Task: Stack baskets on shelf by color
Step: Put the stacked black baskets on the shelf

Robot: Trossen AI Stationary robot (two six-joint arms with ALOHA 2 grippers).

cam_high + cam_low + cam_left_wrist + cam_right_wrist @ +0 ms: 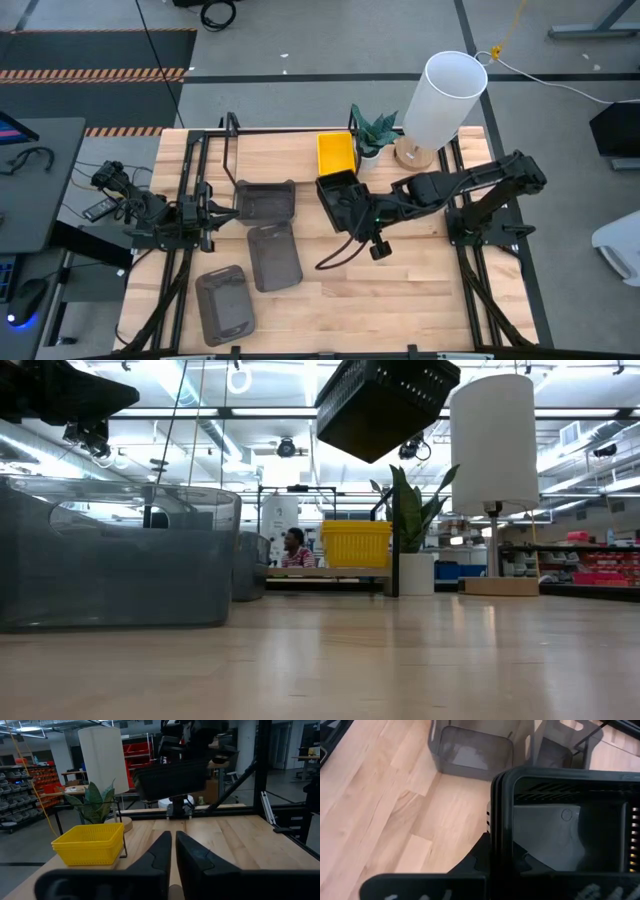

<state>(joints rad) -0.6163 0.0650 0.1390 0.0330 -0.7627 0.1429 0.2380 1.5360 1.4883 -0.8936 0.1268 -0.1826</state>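
**Black basket in carry, shelf run pending**

Right gripper: clamped on rim of black basket, held tilted in the air at table centre. Yellow basket: on shelf, at 12 o'clock from the black one. Grey baskets: three, at 9 and 7 o'clock. Left gripper: parked at 9 o'clock, fingers narrow, empty. Next, likely: level the basket, set it on the shelf beside the yellow.
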